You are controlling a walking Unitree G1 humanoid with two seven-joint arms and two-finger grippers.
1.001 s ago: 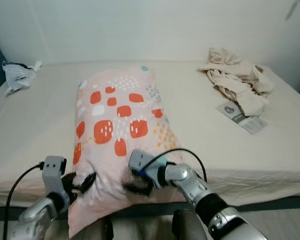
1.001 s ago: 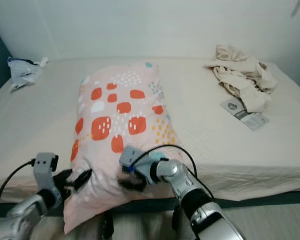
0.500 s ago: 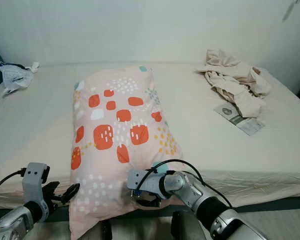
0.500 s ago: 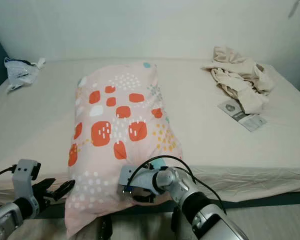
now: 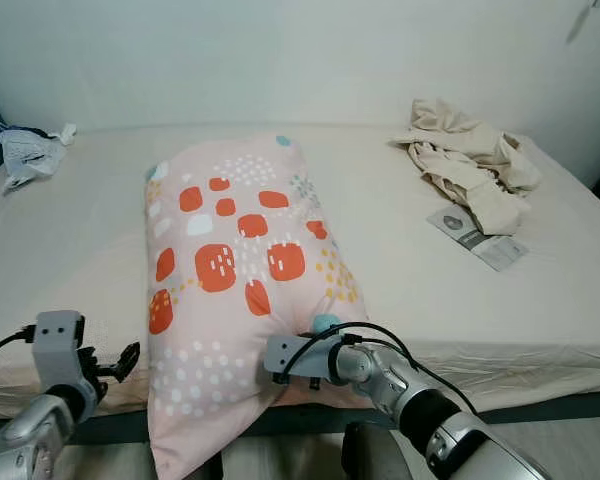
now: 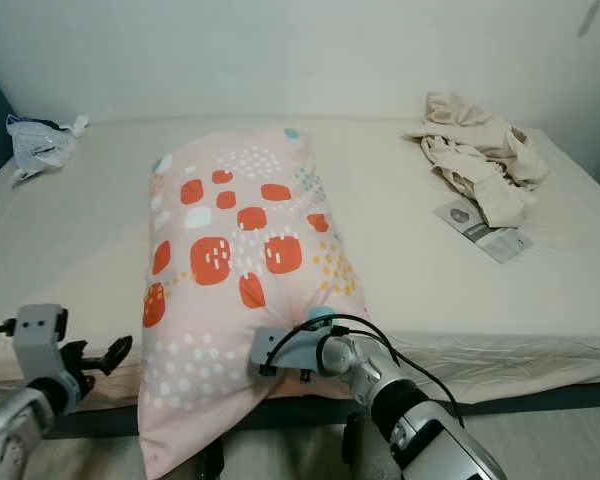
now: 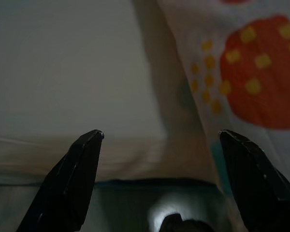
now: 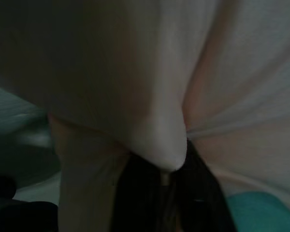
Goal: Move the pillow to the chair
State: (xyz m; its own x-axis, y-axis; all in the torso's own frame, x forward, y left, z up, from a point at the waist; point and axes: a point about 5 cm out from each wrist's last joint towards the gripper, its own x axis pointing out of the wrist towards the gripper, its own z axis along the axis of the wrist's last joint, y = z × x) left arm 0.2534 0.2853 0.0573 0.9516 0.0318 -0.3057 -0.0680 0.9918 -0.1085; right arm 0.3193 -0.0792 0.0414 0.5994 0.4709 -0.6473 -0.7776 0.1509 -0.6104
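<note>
Pillow [image 5: 235, 290] on the bed [image 5: 70, 250], long axis running away from the robot, near end drooping over the front edge. Right claw [image 8: 171, 166] pinched onto a fold at that near end. Left claw [image 5: 115, 365] spread wide, holding nothing, just left of the pillow's lower corner.

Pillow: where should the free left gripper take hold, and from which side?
Best at the pillow's near-left corner, which overhangs the bed edge, coming in from the robot's left. That loose fabric can probably be pinched between two fingers, unlike the plump middle. The left gripper hangs open just beside it, and the right gripper has a fold of the near edge pinched.
</note>
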